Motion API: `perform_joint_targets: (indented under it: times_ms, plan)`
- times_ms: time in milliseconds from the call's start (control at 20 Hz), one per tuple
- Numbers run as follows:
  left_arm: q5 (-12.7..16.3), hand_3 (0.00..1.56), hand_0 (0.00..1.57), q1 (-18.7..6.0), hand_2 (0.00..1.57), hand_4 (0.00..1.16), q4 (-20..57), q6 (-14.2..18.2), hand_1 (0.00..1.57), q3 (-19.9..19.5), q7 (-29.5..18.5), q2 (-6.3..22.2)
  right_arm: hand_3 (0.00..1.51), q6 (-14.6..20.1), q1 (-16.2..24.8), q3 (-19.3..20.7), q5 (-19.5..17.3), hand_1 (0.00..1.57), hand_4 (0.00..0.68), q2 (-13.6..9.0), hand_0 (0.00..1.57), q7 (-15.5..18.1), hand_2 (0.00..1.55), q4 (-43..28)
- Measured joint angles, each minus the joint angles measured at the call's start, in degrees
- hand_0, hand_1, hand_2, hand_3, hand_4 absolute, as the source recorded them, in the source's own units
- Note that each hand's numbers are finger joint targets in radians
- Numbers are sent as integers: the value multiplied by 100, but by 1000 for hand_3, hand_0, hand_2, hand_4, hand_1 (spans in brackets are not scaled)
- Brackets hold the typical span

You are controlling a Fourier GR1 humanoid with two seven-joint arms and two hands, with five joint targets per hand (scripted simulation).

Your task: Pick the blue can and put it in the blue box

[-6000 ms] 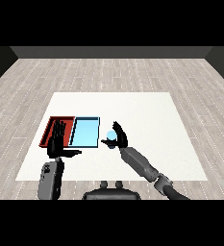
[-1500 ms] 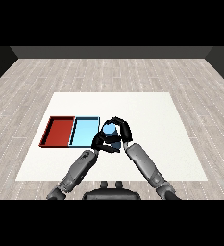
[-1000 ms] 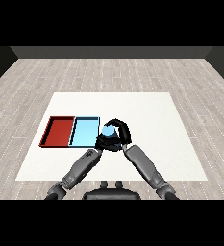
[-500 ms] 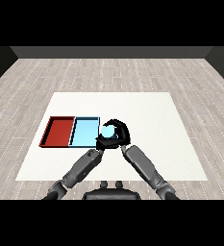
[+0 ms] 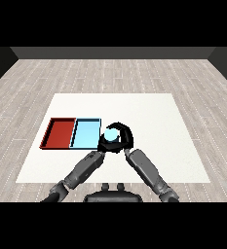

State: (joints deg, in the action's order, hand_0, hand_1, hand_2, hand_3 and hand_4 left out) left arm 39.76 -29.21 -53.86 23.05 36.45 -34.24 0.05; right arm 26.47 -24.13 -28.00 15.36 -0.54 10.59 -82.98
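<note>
Beside light blue tray [image 5: 85,134], blue can [image 5: 111,133] in both hands

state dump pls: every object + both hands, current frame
blue can: held between both hands, right of the light blue tray's right edge, not inside it.
right hand: curled round the can.
left hand: against the can's near left side; grip can't be made out.
light blue tray: on the table, nothing in it.
red tray: beside the light blue tray, nothing in it.

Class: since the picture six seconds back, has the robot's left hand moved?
Yes. The left hand has moved right, from over the red tray to beside the blue can.
</note>
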Motion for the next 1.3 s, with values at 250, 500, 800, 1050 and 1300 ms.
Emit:
perform_joint_targets:
  times_ms: [250, 500, 800, 1050, 1300]
  plan:
    - [-1, 1535, 1571, -43, 1571, 1122, 84, -4, 1571, -56, -211, 5, 0, -259, -32, 11, -317, 0, 0, 2, 0, -227, 0, 58]
    - [104, 1523, 1571, -56, 1571, 1137, 342, -124, 1571, -47, -508, 5, 0, -262, -3, -25, -446, 0, 0, 35, 0, -303, 0, 65]
    - [-14, 1533, 1571, -131, 1571, 1149, 238, 154, 1571, -149, -315, 37, 0, -557, 272, 401, -406, 0, 0, -26, 0, -152, 0, -209]
    - [-270, 1530, 1571, -168, 1571, 1150, 276, 158, 1571, -400, -213, 140, 0, -929, 583, 974, -48, 0, 0, -256, 0, 38, 0, -675]
    - [-426, 1515, 1571, -298, 1571, 1144, 346, 126, 1571, -671, -68, 589, 0, -1113, 1207, 1551, 447, 0, 0, -389, 0, 301, 0, -1193]
